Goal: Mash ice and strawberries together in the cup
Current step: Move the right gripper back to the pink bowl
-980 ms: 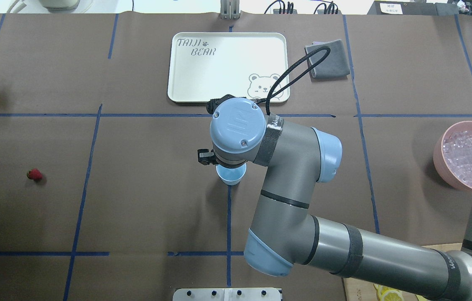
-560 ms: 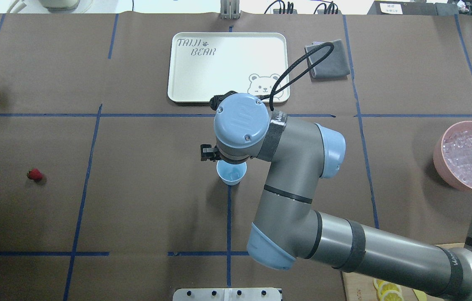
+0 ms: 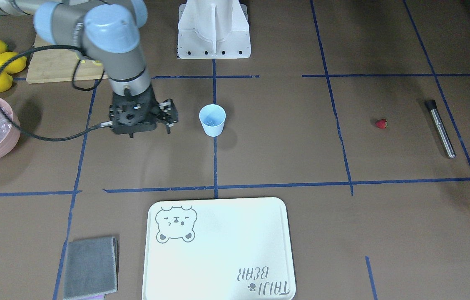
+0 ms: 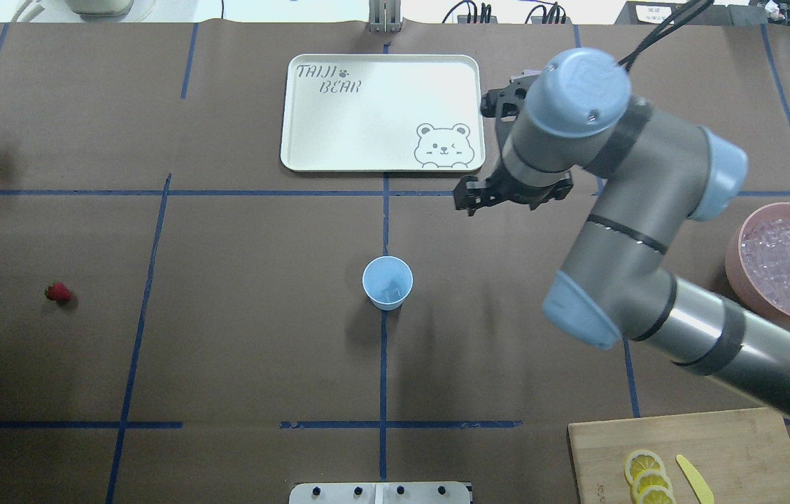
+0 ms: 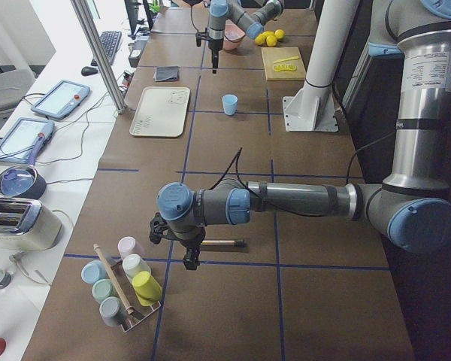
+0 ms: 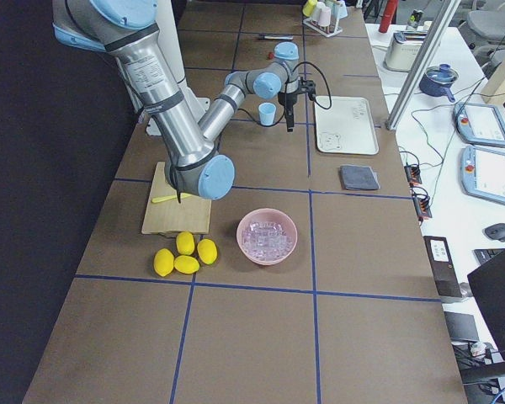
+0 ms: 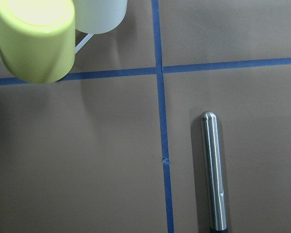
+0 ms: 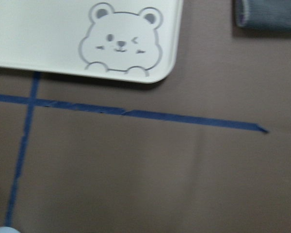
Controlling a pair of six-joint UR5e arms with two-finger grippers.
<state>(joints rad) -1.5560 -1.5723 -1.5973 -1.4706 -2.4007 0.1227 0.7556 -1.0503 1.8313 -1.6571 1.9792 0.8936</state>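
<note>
1 cup, 1 strawberry

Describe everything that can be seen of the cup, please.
The cup is small, pale blue and tapered towards its base, with no handle; it looks like plastic. It stands upright, mouth open, near the middle of the brown table, on a blue tape line. Inside lies something small and clear, probably ice. Only the table touches the cup; the right gripper hangs apart from it, open.
</note>
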